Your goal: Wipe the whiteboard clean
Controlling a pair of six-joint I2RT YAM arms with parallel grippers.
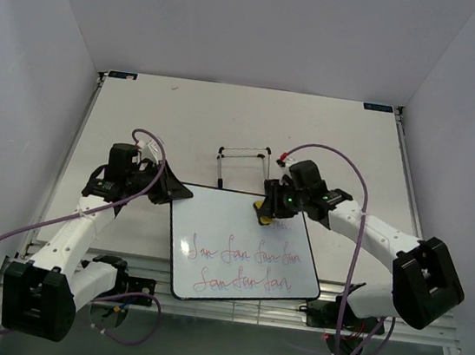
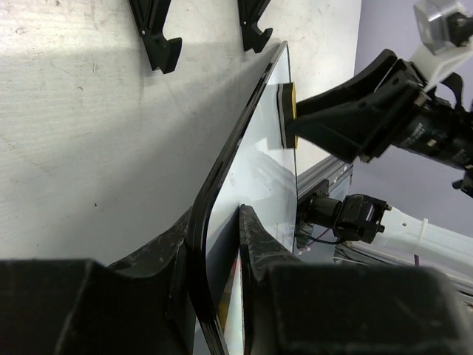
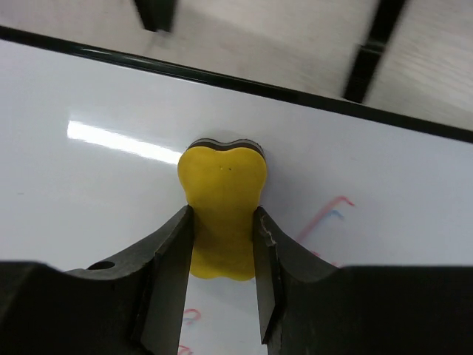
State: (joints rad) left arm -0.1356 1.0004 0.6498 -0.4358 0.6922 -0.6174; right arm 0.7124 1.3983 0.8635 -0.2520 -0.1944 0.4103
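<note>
From above, the left gripper (image 1: 178, 192) pinches the whiteboard (image 1: 245, 253) by its corner, probably to steady it, while two red scribbled lines (image 1: 248, 266) lie in front of the right gripper (image 1: 266, 209), toward the board's near edge. In the left wrist view, the fingers (image 2: 255, 244) are closed on the black rim (image 2: 222, 170). In the right wrist view, the jaws clamp the yellow eraser (image 3: 222, 185) and press it flat to the board for wiping.

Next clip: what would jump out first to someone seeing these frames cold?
Two lines of red scribble cross the near half of the whiteboard, in the middle of the table. The right gripper holds a yellow eraser against the board's far right part, above the writing. The left gripper clamps its far left corner.
</note>
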